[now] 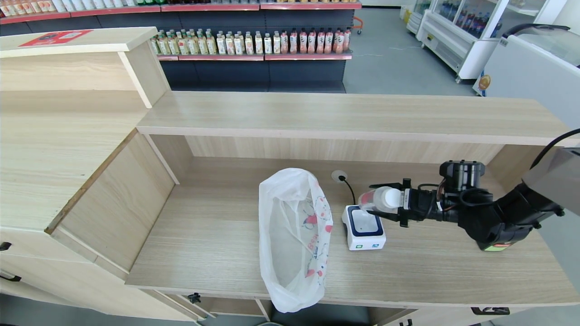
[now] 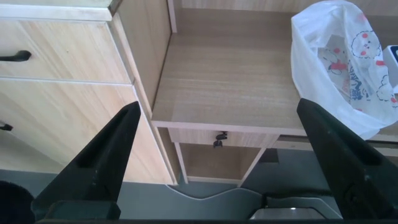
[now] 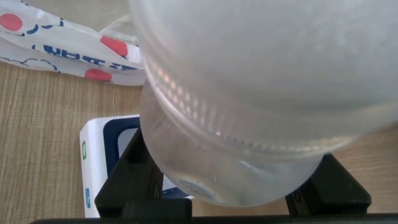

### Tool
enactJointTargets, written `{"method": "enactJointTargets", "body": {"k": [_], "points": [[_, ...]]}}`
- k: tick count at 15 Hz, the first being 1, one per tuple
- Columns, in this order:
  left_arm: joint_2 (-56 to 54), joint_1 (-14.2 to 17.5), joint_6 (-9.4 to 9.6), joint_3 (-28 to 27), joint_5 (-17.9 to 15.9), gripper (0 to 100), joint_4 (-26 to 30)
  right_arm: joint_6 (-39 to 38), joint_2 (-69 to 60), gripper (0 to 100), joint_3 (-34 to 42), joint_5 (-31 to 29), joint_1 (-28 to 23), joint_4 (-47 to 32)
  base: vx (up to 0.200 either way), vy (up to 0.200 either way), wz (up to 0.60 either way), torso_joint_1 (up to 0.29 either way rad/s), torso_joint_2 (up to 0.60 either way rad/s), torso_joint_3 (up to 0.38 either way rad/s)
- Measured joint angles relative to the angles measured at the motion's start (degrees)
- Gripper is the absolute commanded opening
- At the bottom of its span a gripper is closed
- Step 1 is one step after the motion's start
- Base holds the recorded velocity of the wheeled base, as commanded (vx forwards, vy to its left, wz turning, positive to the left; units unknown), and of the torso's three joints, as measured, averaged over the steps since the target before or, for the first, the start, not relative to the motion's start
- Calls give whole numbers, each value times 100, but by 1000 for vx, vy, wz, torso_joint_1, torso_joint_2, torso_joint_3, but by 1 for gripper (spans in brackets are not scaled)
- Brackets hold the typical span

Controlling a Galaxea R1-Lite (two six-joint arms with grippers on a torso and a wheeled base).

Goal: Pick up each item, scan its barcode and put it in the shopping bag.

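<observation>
1. The left gripper (image 2: pixel 219 106) is high in front of the desk. Its two dark fingers (image 2: pixel 102 162) are spread wide with nothing between them, and beyond them are the desk's front edge and a drawer front with a black handle (image 2: pixel 15 56).
2. In the head view, the white shopping bag (image 1: pixel 293 235) with red and blue print lies on the wooden desk (image 1: pixel 204 235) at lower centre. Its mouth is open upward and its near end hangs over the desk's front edge. I cannot tell whether anything is inside it.
3. Just right of the bag, and apart from it, the white and blue barcode scanner (image 1: pixel 362 226) sits on the desk.
4. The right gripper (image 1: pixel 378 200) reaches in from the right of the frame at mid-height, its fingers closed around a clear plastic bottle (image 1: pixel 383 198) held on its side above the scanner's far end. In the right wrist view the bottle (image 3: pixel 249 93) sits between the black fingers (image 3: pixel 130 180), with the scanner (image 3: pixel 102 155) under it and the bag (image 3: pixel 68 43) beyond.
5. A black cable (image 1: pixel 348 188) runs from the scanner's far side to a round outlet (image 1: pixel 339 175) in the desk, just above centre.
6. Beyond that, the raised counter ledge (image 1: pixel 344 113) crosses the middle of the frame.
7. Shop shelves (image 1: pixel 253 43) lined with drink bottles fill the top centre, and white freezer cabinets (image 1: pixel 462 31) stand at upper right.
</observation>
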State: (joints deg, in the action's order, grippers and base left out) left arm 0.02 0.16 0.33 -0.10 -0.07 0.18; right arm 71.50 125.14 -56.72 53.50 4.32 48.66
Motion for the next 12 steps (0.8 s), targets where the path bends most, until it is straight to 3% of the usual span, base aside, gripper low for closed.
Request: {"method": "enactJointTargets", "body": {"k": [12], "points": [[0,0,0,0,0,100,0,76,133,0,-66,4,6,5,0,0,0,0,0,0]]}}
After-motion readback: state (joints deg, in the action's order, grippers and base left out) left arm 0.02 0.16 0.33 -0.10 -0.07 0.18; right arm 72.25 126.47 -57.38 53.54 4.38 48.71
